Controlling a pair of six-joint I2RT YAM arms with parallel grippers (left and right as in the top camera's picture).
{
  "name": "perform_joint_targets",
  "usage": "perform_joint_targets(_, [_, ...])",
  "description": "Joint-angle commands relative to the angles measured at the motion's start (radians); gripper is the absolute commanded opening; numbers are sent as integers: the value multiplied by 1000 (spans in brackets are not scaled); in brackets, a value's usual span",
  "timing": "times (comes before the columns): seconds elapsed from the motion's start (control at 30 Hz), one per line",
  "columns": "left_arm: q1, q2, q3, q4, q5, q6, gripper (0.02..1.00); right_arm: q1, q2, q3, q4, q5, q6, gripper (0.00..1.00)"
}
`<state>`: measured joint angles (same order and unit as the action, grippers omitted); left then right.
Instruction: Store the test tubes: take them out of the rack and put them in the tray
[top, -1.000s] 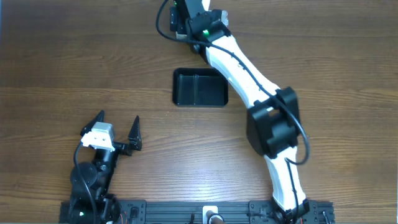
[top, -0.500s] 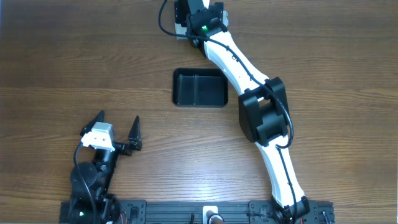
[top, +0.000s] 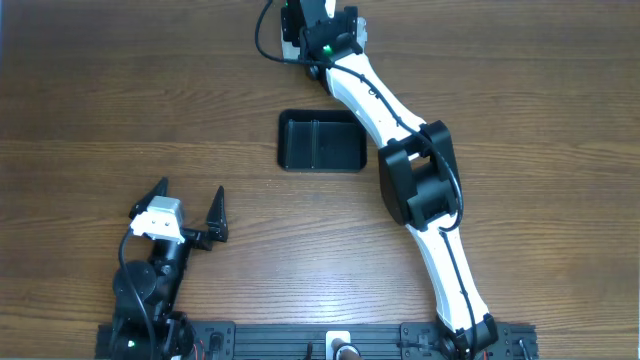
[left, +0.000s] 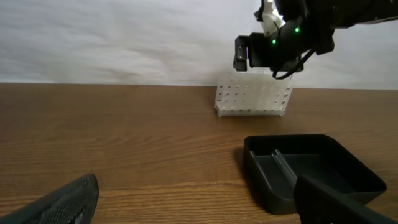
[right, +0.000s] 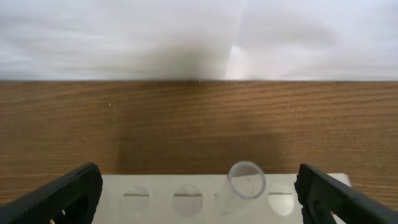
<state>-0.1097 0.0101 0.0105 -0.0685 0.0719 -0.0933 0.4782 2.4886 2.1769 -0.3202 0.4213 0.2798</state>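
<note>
Item one: a single clear test tube (right: 246, 179) stands upright in a hole of the white rack (left: 254, 99), open mouth up. The neighbouring holes in that row show no tubes.

Rack location: far side of the wooden table (top: 520, 100), just beyond the black tray (top: 321, 142) and apart from it. The tray has a ridge dividing it in two; nothing lies in it.

My right gripper (right: 199, 171) hangs over the rack, fingers spread wide, holding nothing; the tube sits between them, touching neither.

My left gripper (top: 190, 190) is near my own base, well apart from tray and rack, likewise released and holding nothing.
</note>
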Motion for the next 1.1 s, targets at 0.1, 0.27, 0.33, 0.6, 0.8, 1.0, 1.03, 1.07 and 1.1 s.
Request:
perform_joint_targets(0.1, [5,-7,-5,-3,9,8,1000,-9,12,22,12,10,-8,840])
perform_joint_targets(0.27, [5,-7,-5,-3,9,8,998,-13,13,22,2,10,-8,713])
perform_joint_targets(0.33, [5,-7,-5,-3,9,8,1000,-17,14,22,-3,10,-8,691])
perform_joint_targets(0.6, [5,-7,-5,-3,9,8,1000,-33,14,22,-13,10,-8,608])
perform_joint_targets(0.8, [5,-7,-5,-3,9,8,1000,-34,14,20,-13,10,-8,470])
perform_joint_targets(1.0, [5,-7,-5,-3,9,8,1000,-34,16,20,-16,10,-8,393])
perform_joint_targets(1.03, [5,-7,-5,-3,9,8,998,-34,16,20,-17,10,-8,384])
perform_joint_targets(1.07, [5,-7,-5,-3,9,8,1000,-34,16,20,-18,10,-8,367])
perform_joint_targets(1.1, [5,-7,-5,-3,9,8,1000,-34,16,20,-20,10,-8,354])
